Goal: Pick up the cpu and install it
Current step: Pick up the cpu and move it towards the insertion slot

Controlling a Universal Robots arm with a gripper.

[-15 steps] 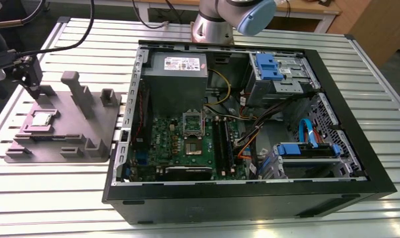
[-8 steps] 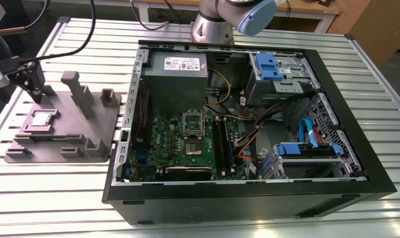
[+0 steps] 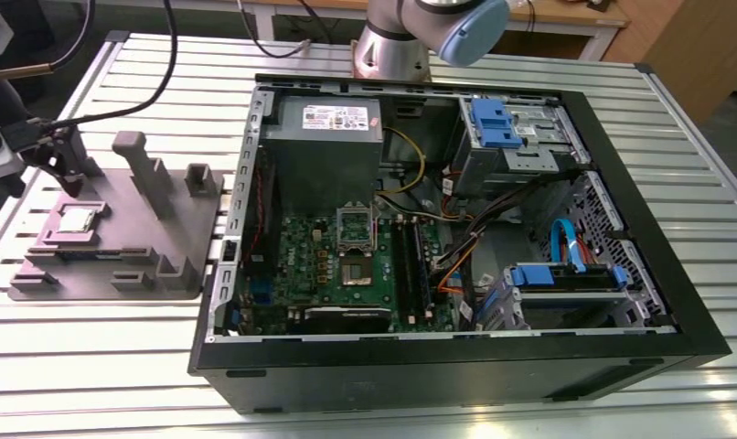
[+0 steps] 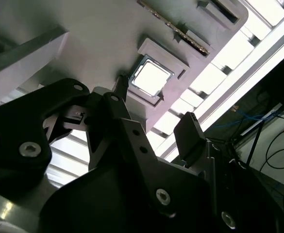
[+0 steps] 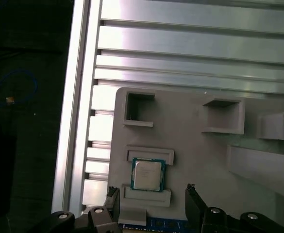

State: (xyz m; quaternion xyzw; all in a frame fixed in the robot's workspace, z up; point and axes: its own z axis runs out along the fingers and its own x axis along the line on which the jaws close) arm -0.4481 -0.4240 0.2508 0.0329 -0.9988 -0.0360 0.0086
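Gripper [image 5: 151, 193] is held over the cpu [image 5: 147, 174] with its fingers spread apart and nothing gripped. The cpu is seated in a grey fixture plate [image 5: 205, 155] on the slatted table [image 5: 180, 43].

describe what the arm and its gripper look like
The arm is a silver-grey metal tube with a pale blue cap on its joint. The gripper is matt black, with two angular fingers that narrow to small tips. It is built from flat plates fastened by round silver screws.
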